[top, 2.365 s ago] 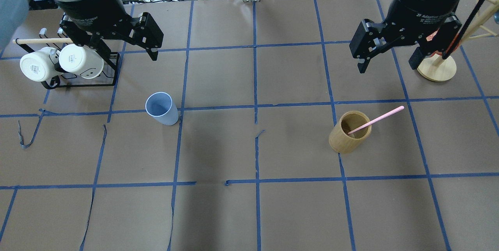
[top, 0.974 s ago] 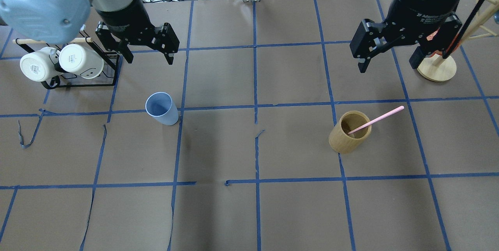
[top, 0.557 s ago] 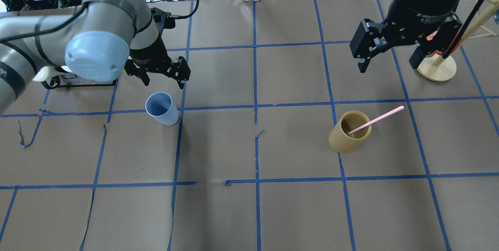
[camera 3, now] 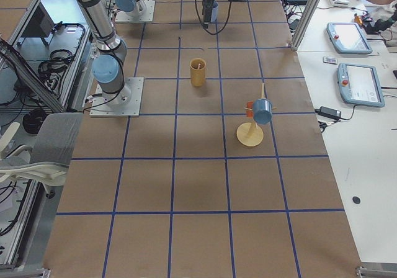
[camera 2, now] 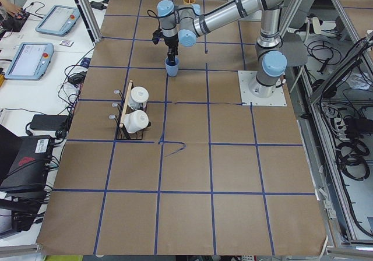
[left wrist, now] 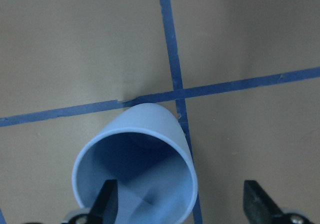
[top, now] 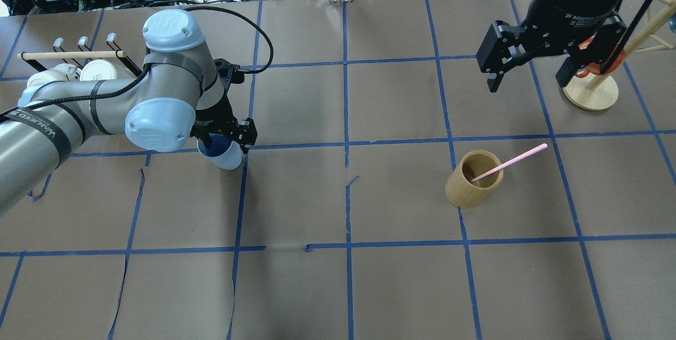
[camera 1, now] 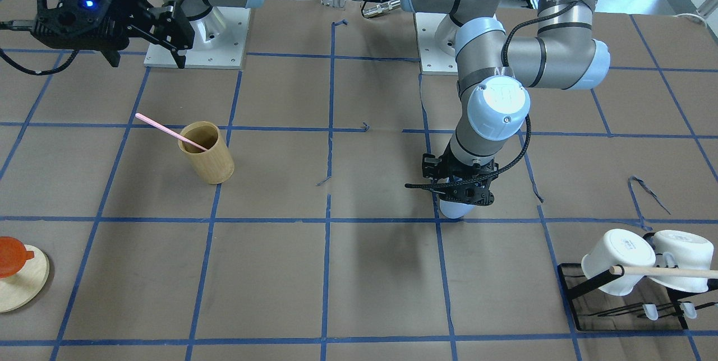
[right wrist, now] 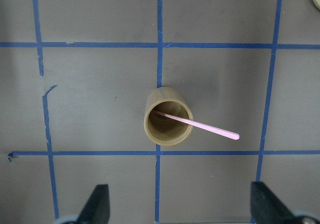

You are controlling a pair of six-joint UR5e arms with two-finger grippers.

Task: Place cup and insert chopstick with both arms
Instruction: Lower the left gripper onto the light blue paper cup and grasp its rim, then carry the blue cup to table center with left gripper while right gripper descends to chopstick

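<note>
The light blue cup (top: pixel 228 159) stands upright left of the table's middle; it also shows in the front view (camera 1: pixel 453 211) and the left wrist view (left wrist: pixel 150 124). My left gripper (top: pixel 224 138) is open and down at the cup's rim. One finger (left wrist: pixel 106 203) is inside the cup, the other (left wrist: pixel 260 204) outside it. The pink chopstick (top: pixel 509 162) leans in the tan bamboo cylinder (top: pixel 472 180) on the right and shows below in the right wrist view (right wrist: pixel 200 125). My right gripper (top: pixel 525 78) is open and empty, high above and behind the cylinder.
A black rack with two white mugs (camera 1: pixel 617 263) and a pale wooden rod (top: pixel 68 55) stands at the far left. A round wooden stand (top: pixel 590 93) with an orange item is at the far right, beside my right gripper. Blue tape lines grid the brown table.
My left arm has swung from beside the mug rack forward and down onto the cup, one finger now inside its rim. The right gripper, cup and chopstick have barely moved.
</note>
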